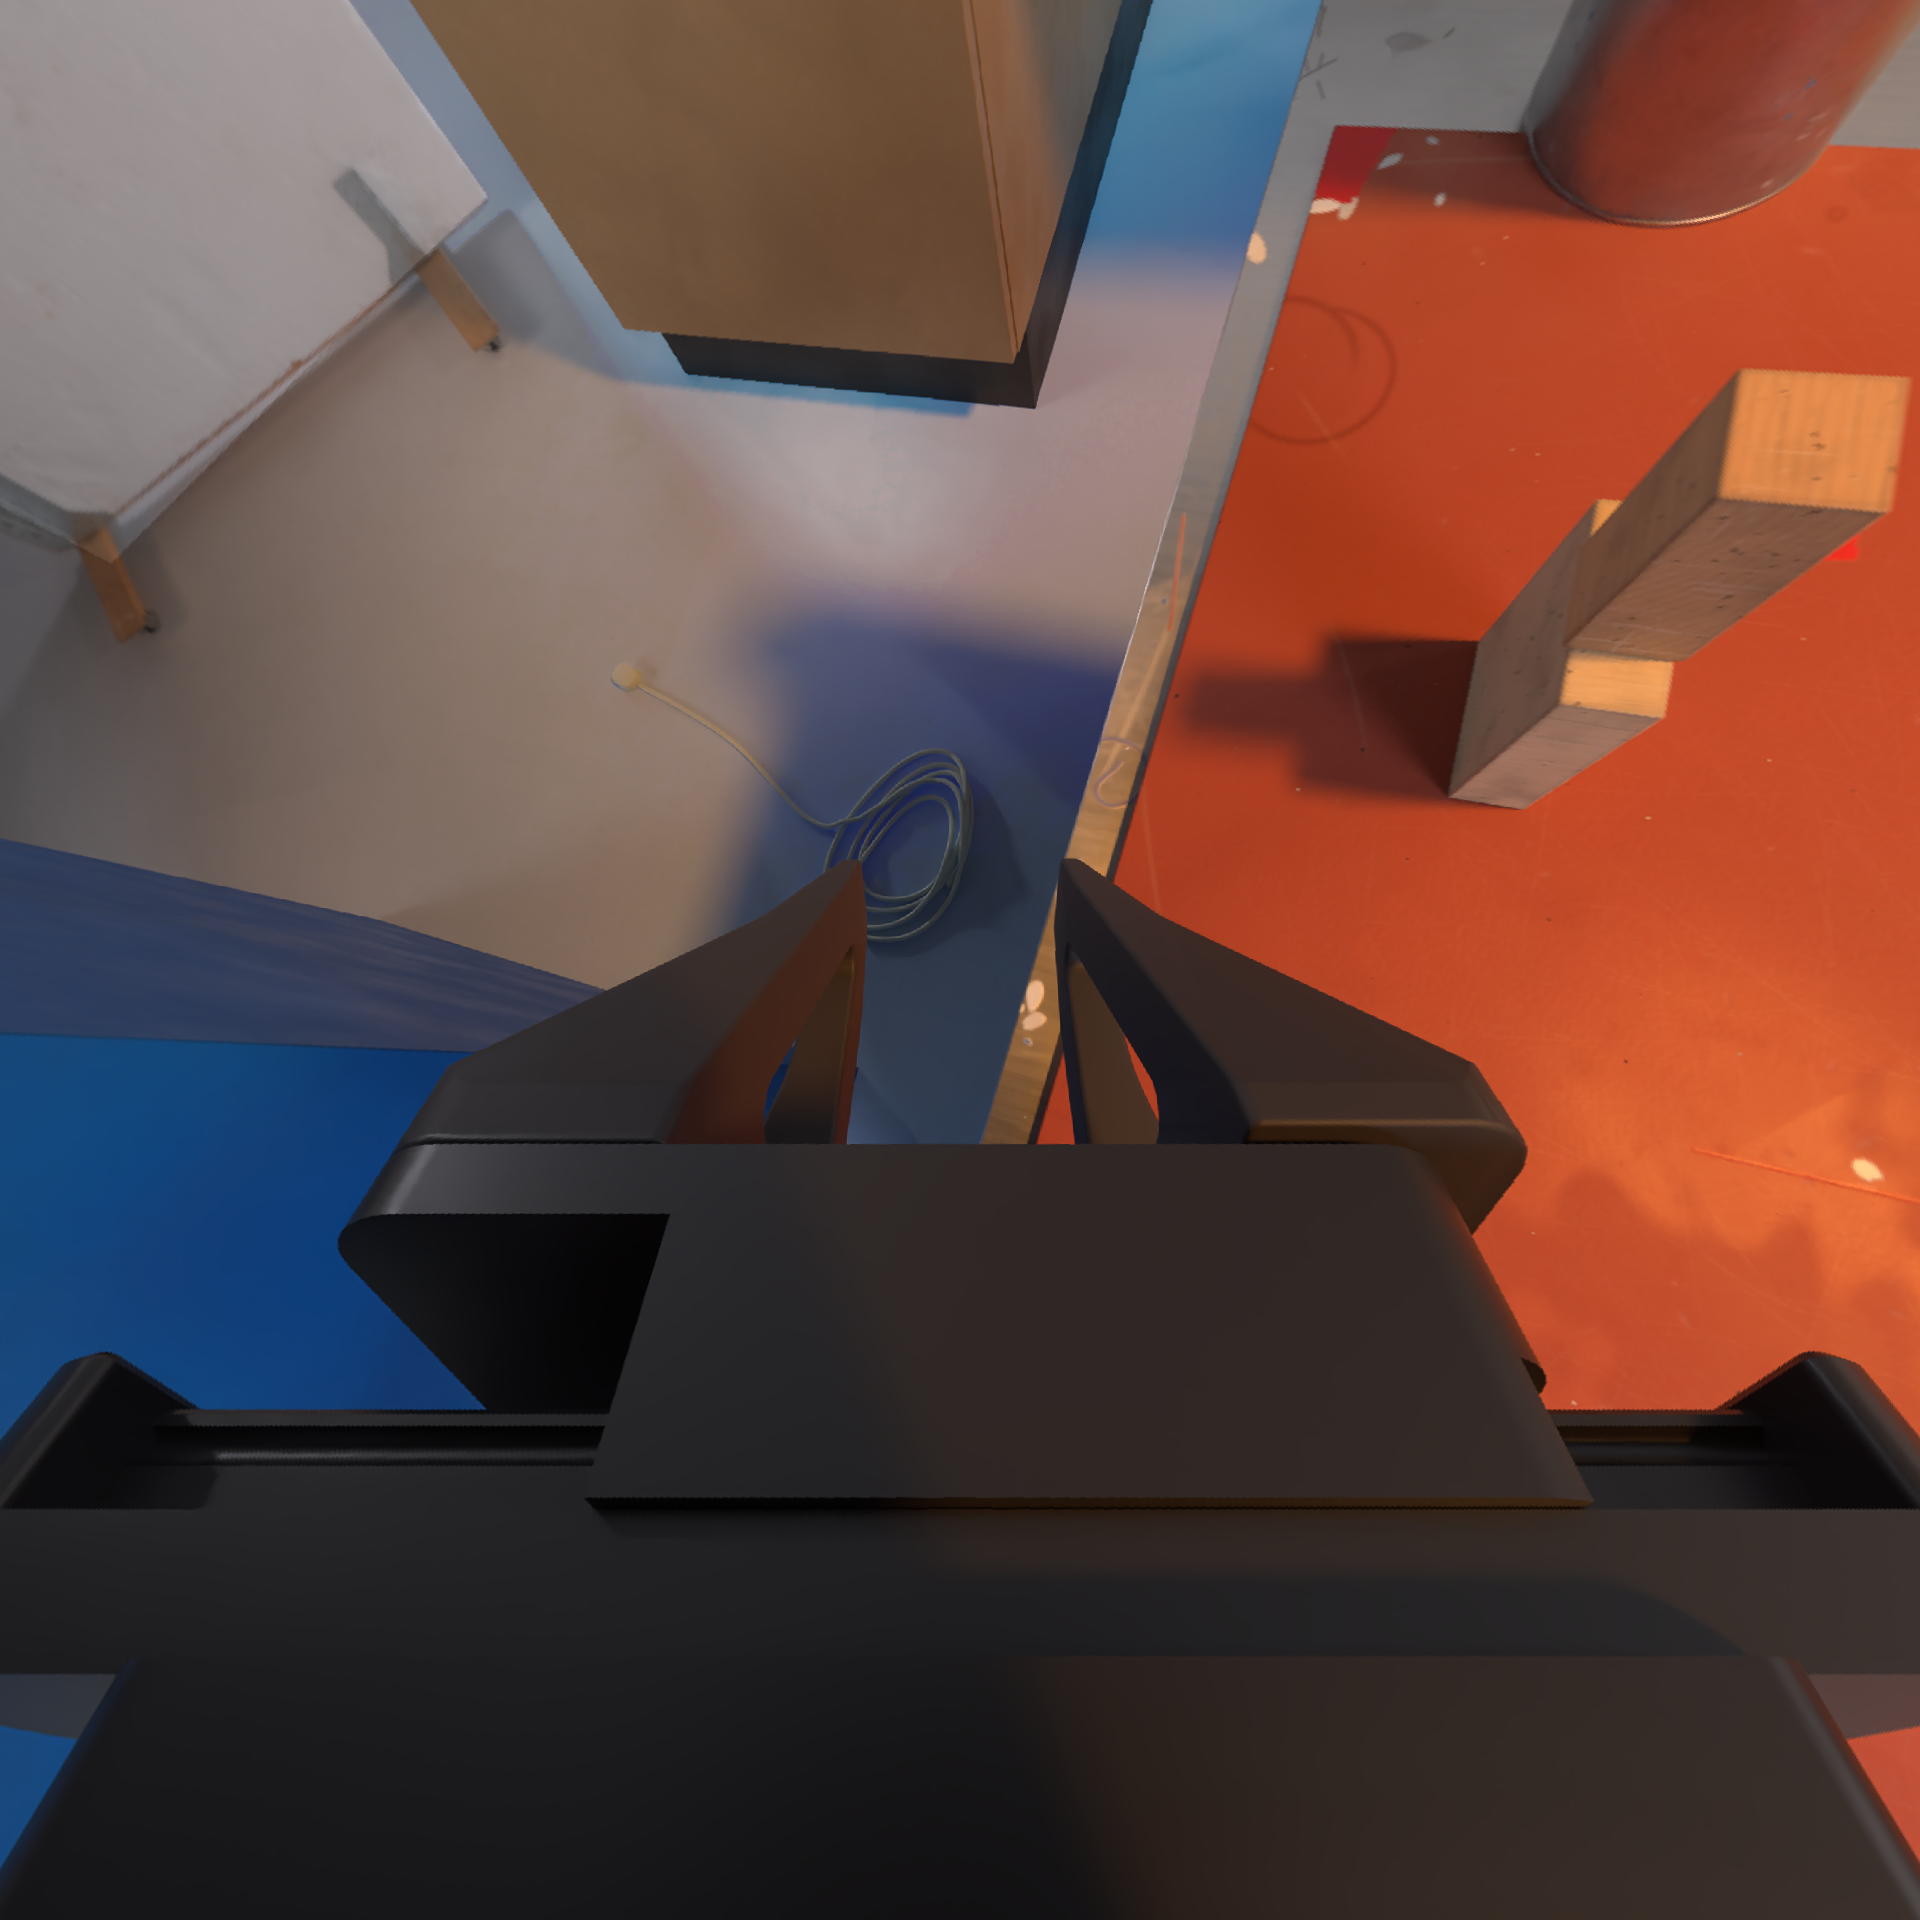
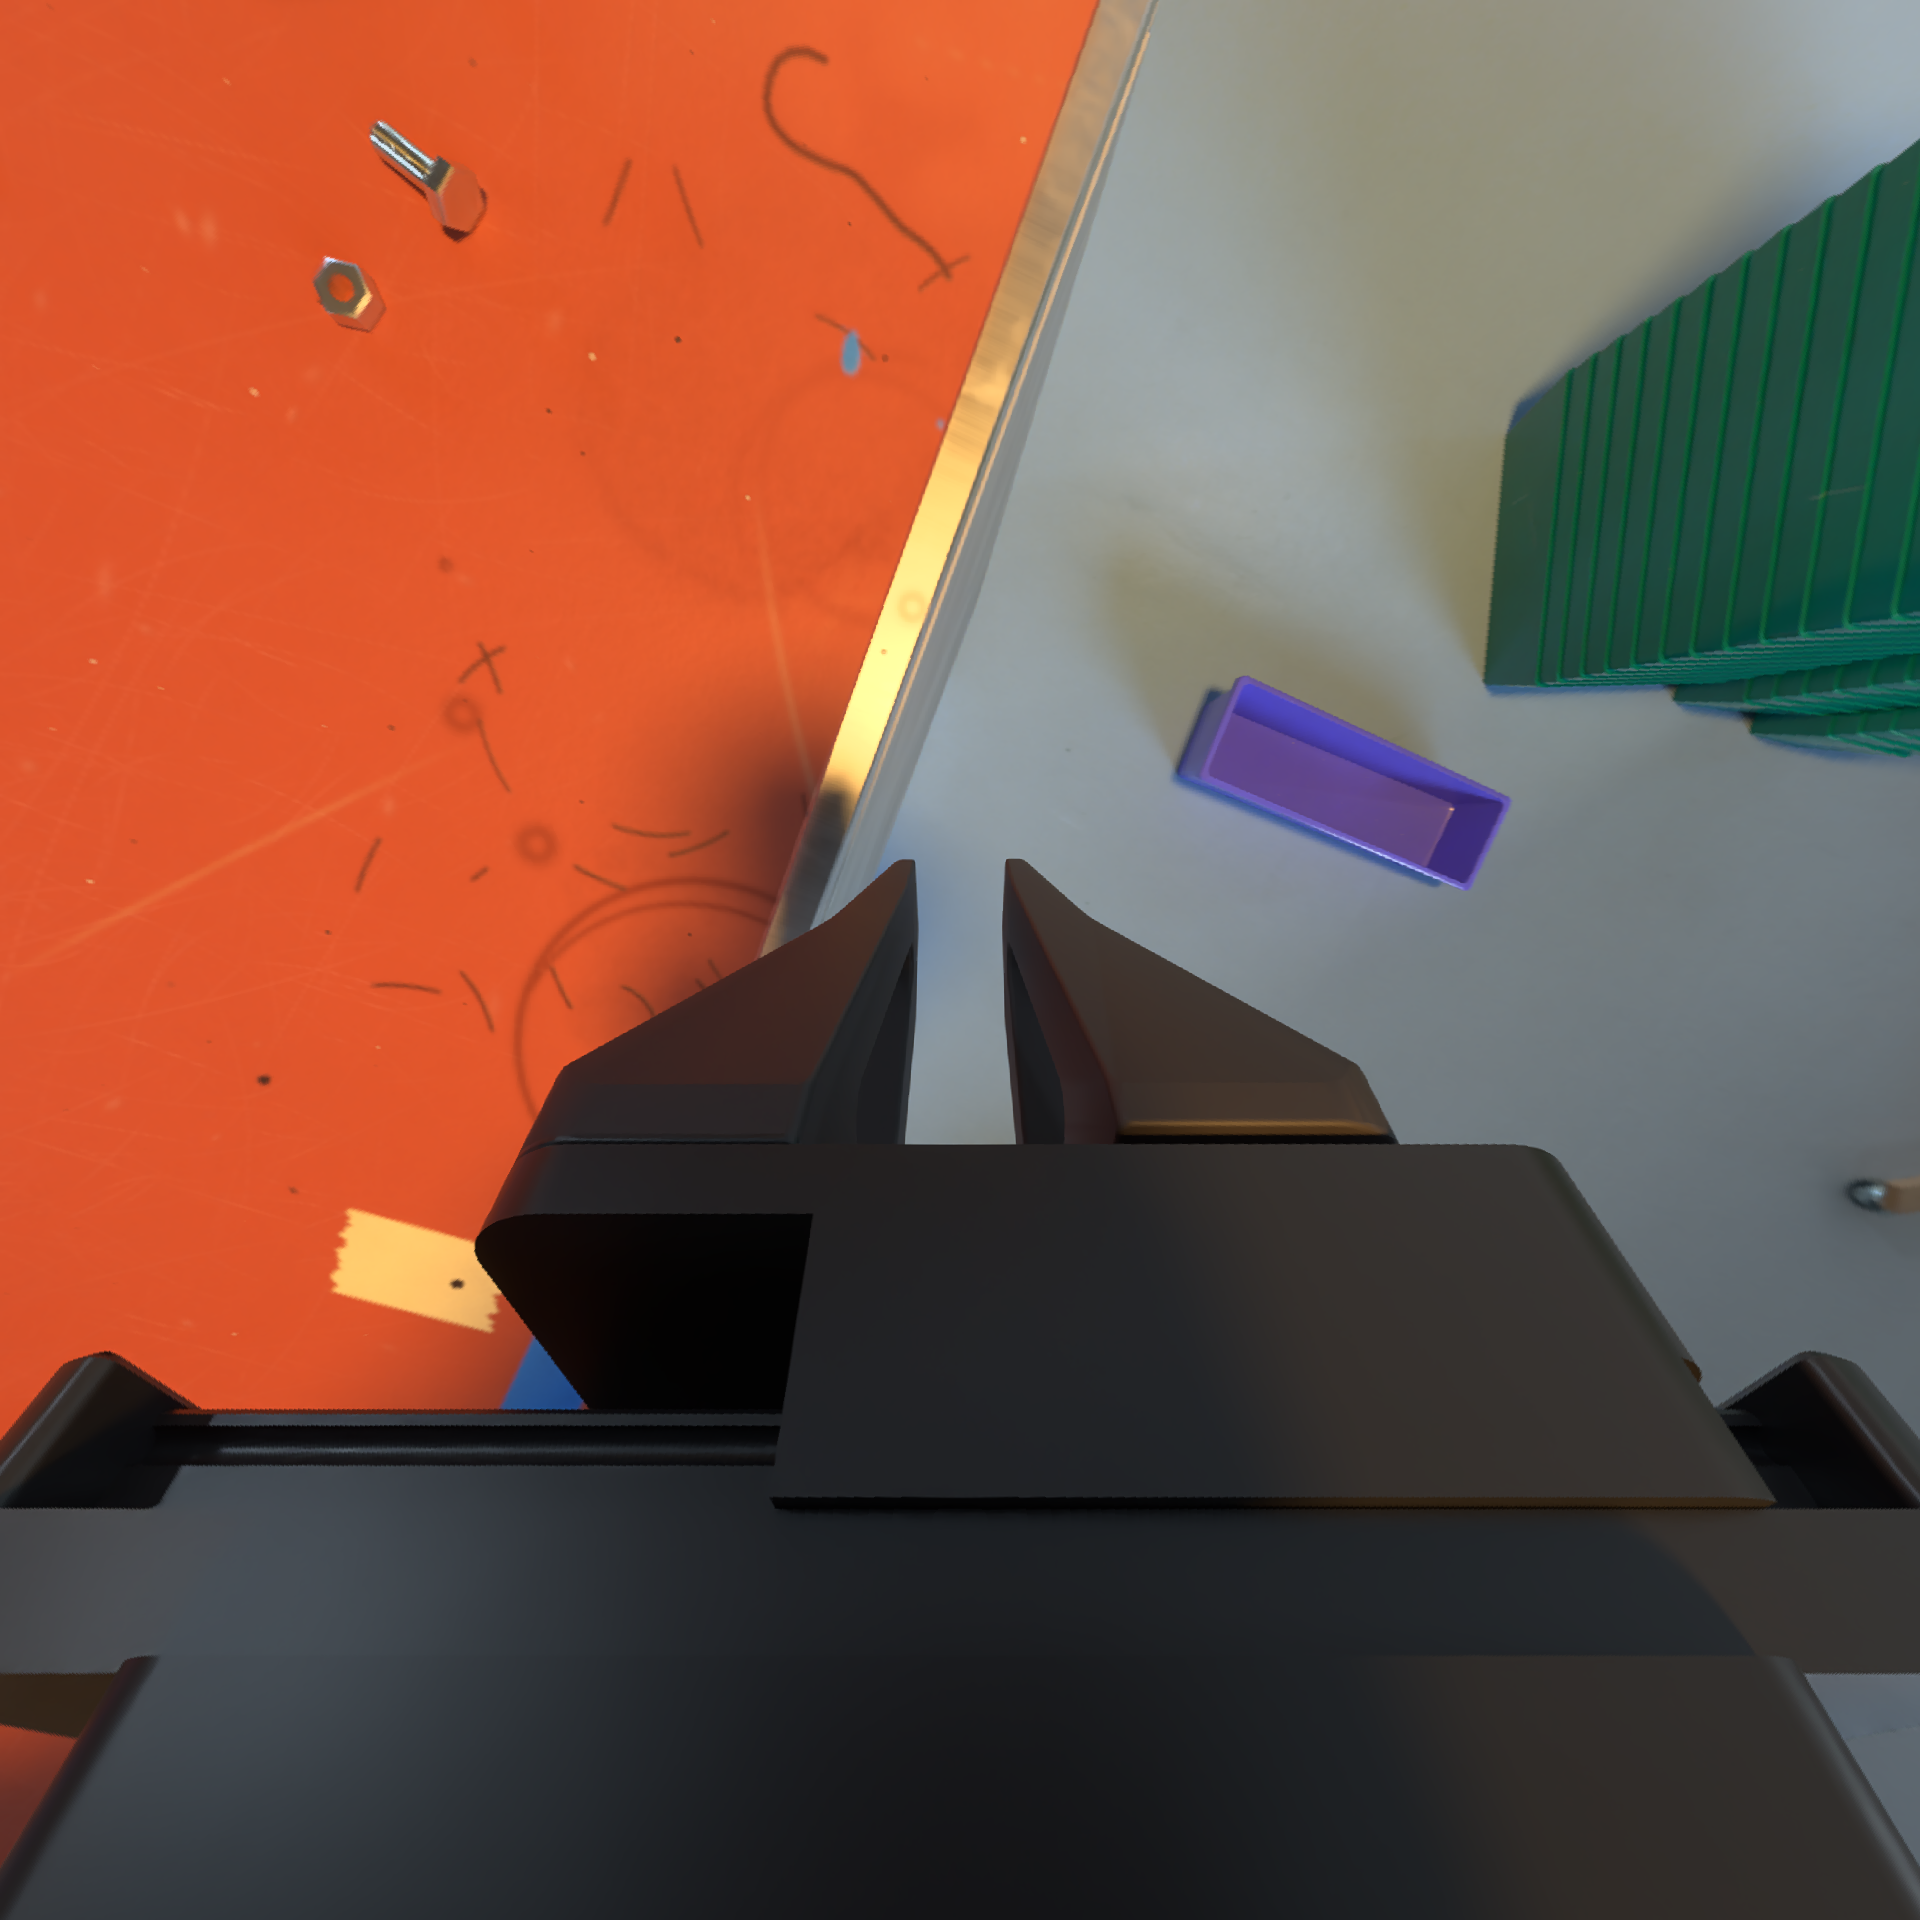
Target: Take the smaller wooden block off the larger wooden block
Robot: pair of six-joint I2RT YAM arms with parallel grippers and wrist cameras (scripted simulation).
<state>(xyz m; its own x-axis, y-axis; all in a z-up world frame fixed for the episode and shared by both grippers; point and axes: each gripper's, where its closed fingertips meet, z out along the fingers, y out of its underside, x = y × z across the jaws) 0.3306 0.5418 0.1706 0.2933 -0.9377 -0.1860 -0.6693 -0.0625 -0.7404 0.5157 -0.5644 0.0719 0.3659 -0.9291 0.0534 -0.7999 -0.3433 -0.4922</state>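
Note:
Two wooden blocks are stacked on the orange table (image 1: 1507, 1039), at the right of the left wrist view. The upper block (image 1: 1704, 561) stands on end on the lower block (image 1: 1517, 686), which lies flat on the table. My left gripper (image 1: 958, 873) is open and empty. It hovers over the table's left edge, well to the left of the blocks and nearer to me. My right gripper (image 2: 958, 864) is empty, its jaws a narrow gap apart, over the table's right edge. The blocks do not show in the right wrist view.
A red drum (image 1: 1704, 104) stands on the table behind the blocks. A bolt (image 2: 431, 177), a nut (image 2: 348, 294) and a strip of tape (image 2: 416, 1268) lie on the table. On the floor are a brown cabinet (image 1: 810, 177), a coiled cable (image 1: 914, 842), a purple tray (image 2: 1340, 779) and a green ribbed stack (image 2: 1714, 468).

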